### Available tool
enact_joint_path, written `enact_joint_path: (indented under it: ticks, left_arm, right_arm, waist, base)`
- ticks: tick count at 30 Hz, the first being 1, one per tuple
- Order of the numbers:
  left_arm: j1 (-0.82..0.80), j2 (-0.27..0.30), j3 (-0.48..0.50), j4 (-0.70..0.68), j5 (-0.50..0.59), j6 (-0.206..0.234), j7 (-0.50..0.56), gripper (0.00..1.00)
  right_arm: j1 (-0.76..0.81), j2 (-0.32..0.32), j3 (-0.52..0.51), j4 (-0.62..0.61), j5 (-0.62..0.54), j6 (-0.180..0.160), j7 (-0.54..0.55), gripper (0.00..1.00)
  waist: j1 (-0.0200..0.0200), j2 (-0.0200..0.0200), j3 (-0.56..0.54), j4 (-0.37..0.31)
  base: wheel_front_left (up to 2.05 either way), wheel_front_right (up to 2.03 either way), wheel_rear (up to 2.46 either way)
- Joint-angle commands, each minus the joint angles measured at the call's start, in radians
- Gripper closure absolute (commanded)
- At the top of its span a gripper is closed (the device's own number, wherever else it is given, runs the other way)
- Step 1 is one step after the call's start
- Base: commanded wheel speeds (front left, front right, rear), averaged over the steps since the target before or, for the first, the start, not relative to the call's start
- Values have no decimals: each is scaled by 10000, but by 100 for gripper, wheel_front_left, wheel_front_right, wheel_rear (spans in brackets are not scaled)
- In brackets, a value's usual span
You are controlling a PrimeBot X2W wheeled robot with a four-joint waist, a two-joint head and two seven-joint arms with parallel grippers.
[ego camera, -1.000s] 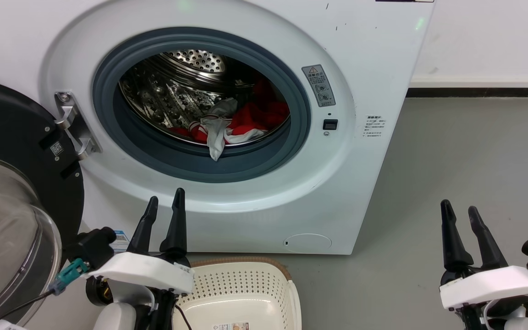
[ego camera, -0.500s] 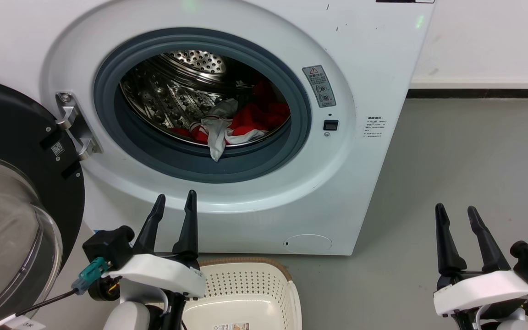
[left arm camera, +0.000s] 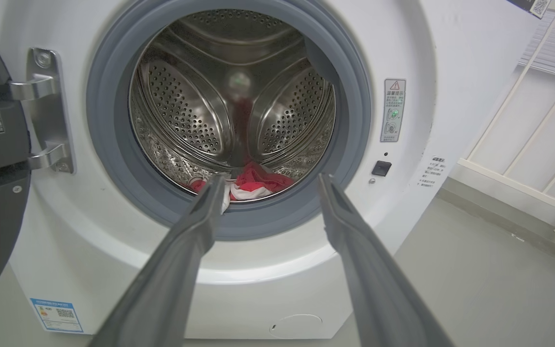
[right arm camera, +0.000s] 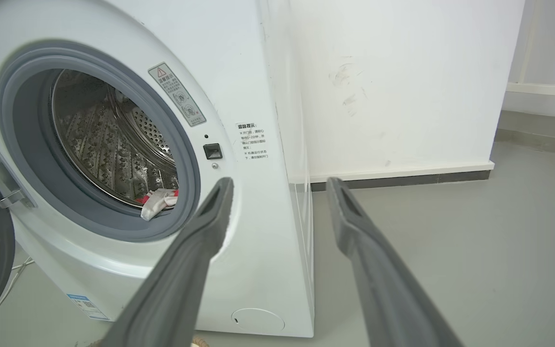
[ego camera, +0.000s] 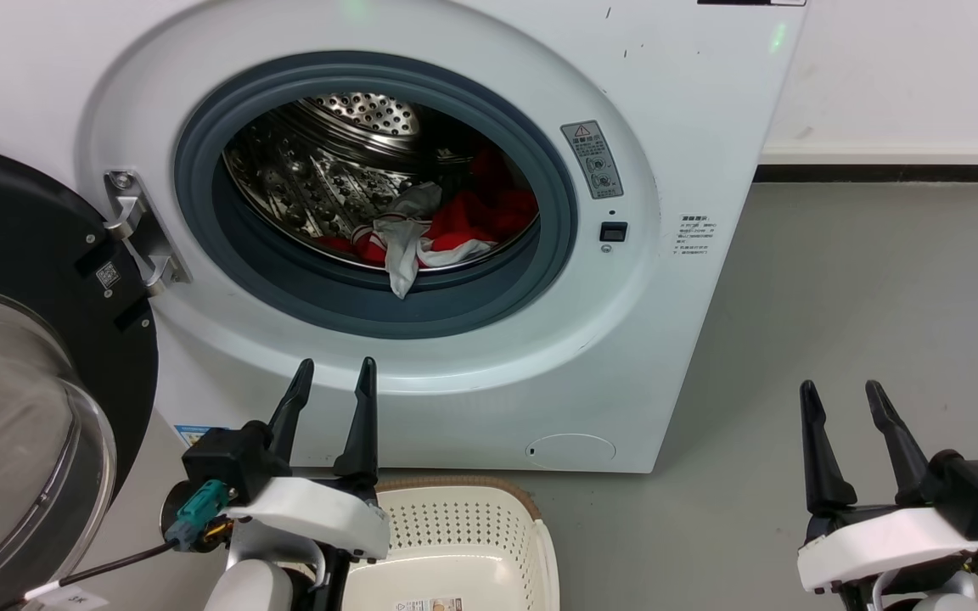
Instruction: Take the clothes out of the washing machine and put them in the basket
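Note:
The white washing machine [ego camera: 693, 110] stands with its round door [ego camera: 22, 339] swung open to the left. In its steel drum lie the clothes [ego camera: 446, 225], red fabric with a grey-white piece hanging over the grey ring; they also show low in the drum as clothes [left arm camera: 253, 183] and clothes [right arm camera: 159, 200]. The cream basket [ego camera: 455, 526] sits on the floor just below the machine. My left gripper [ego camera: 332, 373] is open and empty, beside the basket's left rim, below the drum opening. My right gripper [ego camera: 841, 395] is open and empty over the floor, right of the machine.
Grey floor [ego camera: 862, 297] stretches to the right of the machine, up to a white wall with a dark skirting [ego camera: 879, 170]. The open door takes up the left side. A white railing [left arm camera: 537, 144] stands further right in the left wrist view.
My left gripper has shifted to the right, closer to the basket's rim and slightly lower. My right gripper has drifted a little left. The clothes and basket have not moved.

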Motion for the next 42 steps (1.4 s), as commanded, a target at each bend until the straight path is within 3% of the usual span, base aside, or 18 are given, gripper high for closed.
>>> enact_joint_path:
  ticks: [1,33,42]
  left_arm:
    - [-114,22,-39,-21,244,34,-90,0]
    - [-97,23,-253,206,2417,325,-682,0]
    - [-145,21,-251,271,2238,346,-688,0]
  right_arm:
    - [26,3,-3,-17,-226,-2,-90,0]
    - [143,9,94,5,-2453,-3,-691,0]
    - [117,9,83,17,-2441,-3,-688,0]
  waist:
    - [0,0,1,6]
    - [0,0,68,155]
    - [0,0,97,201]
  base:
    - [0,0,0]
    - [0,0,0]
    - [0,0,0]
